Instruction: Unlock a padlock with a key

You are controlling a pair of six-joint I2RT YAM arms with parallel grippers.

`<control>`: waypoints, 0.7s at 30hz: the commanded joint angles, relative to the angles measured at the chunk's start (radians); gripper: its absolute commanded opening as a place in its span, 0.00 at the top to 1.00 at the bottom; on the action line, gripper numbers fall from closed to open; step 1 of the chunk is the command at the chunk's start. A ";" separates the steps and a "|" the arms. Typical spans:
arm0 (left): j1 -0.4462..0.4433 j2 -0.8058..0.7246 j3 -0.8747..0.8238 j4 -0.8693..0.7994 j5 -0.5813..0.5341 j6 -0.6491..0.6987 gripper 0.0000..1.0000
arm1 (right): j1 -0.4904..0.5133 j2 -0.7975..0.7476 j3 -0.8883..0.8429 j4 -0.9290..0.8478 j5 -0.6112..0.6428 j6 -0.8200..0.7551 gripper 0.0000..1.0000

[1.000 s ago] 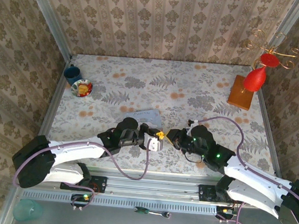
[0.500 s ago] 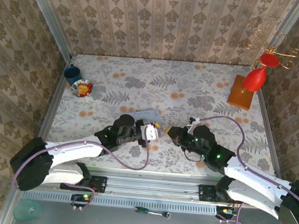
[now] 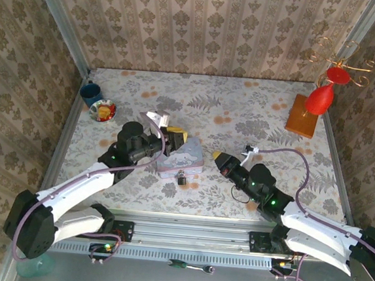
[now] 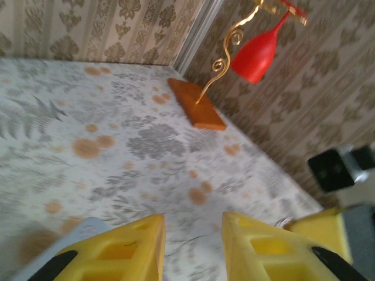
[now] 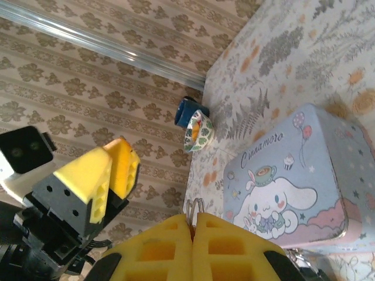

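Since a second ago our left gripper [image 3: 178, 135] has drawn back above the tin [image 3: 189, 160], fingers spread and empty. The padlock [image 3: 181, 177] lies by the tin's near edge, left of our right gripper [image 3: 217, 157], which is pressed together on a key ring [image 5: 193, 206] and looks the better placed arm.

The pastel tin [image 3: 184, 160] walls off the padlock's [image 3: 181, 178] far side; bare tabletop [image 3: 184, 194] lies open on its near side.

Floral-patterned table [image 3: 255, 113] enclosed on three sides by damask-wallpapered walls [image 3: 204, 23], with aluminium posts [image 3: 63, 24] at the two far corners; even, diffuse lighting.
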 commanded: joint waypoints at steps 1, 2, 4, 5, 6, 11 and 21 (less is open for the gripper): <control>-0.040 0.058 -0.014 0.190 0.013 -0.365 0.67 | 0.018 0.006 -0.009 0.114 0.083 -0.077 1.00; -0.057 0.076 -0.013 0.214 0.009 -0.389 0.67 | 0.022 0.009 -0.013 0.124 0.092 -0.083 1.00; -0.096 0.116 -0.011 0.272 0.008 -0.431 0.65 | 0.027 0.019 -0.015 0.154 0.096 -0.092 1.00; -0.110 0.134 -0.011 0.296 0.009 -0.449 0.64 | 0.026 0.022 -0.014 0.157 0.096 -0.092 1.00; -0.124 0.155 -0.014 0.335 0.012 -0.476 0.63 | 0.027 0.026 -0.010 0.157 0.093 -0.092 1.00; -0.170 0.225 0.000 0.429 0.016 -0.541 0.61 | 0.027 0.031 0.015 0.143 0.063 -0.086 1.00; -0.195 0.252 0.037 0.349 0.033 -0.505 0.67 | 0.027 -0.027 -0.008 0.132 0.114 -0.056 1.00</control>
